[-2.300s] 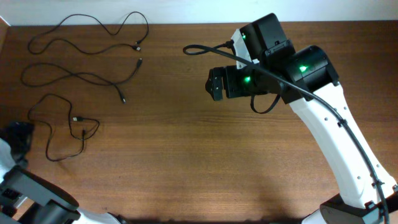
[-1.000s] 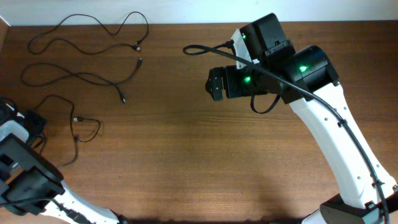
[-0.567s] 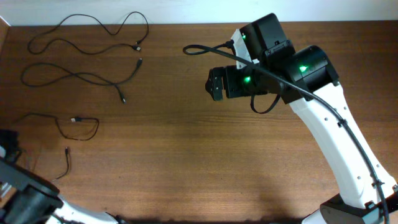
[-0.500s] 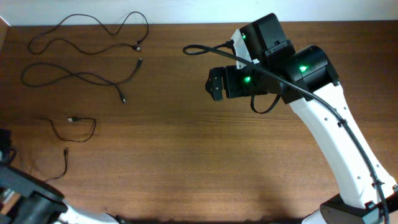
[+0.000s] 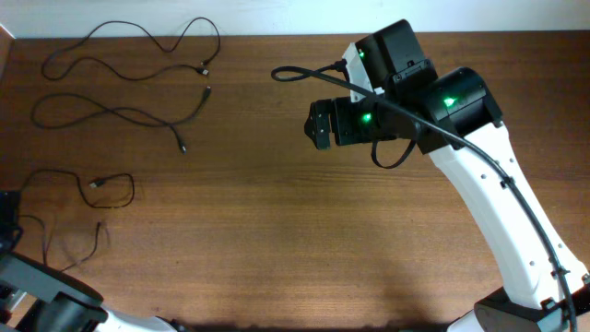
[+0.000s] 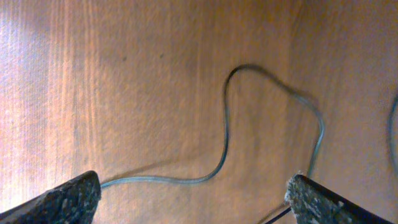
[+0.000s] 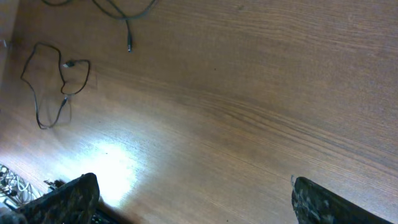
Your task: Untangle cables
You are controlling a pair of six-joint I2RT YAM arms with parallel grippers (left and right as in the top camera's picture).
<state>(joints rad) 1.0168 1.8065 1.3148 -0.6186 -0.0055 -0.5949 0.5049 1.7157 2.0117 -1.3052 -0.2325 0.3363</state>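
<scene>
Three thin black cables lie apart at the table's left. The top cable (image 5: 205, 67) and the middle cable (image 5: 115, 111) rest near the far edge. The third cable (image 5: 96, 184) loops at the lower left. My left gripper (image 5: 5, 219) sits at the left edge over that cable's tail. In the left wrist view my left gripper (image 6: 196, 199) is open, and the cable (image 6: 226, 124) curves on the wood between its fingers, not pinched. My right gripper (image 5: 318, 124) hovers over the table's middle. In its own view the right gripper (image 7: 196, 199) is open with nothing in it.
A thick black arm cable (image 5: 304, 74) arcs off the right arm's wrist. The right wrist view shows the third cable (image 7: 67, 63) far left and the middle cable's plug (image 7: 129, 43). Bare brown wood (image 5: 277, 231) covers the centre and right.
My left gripper dragged the third cable toward the lower left, then opened and let it go. The cable now lies loose. The right arm has not moved.
</scene>
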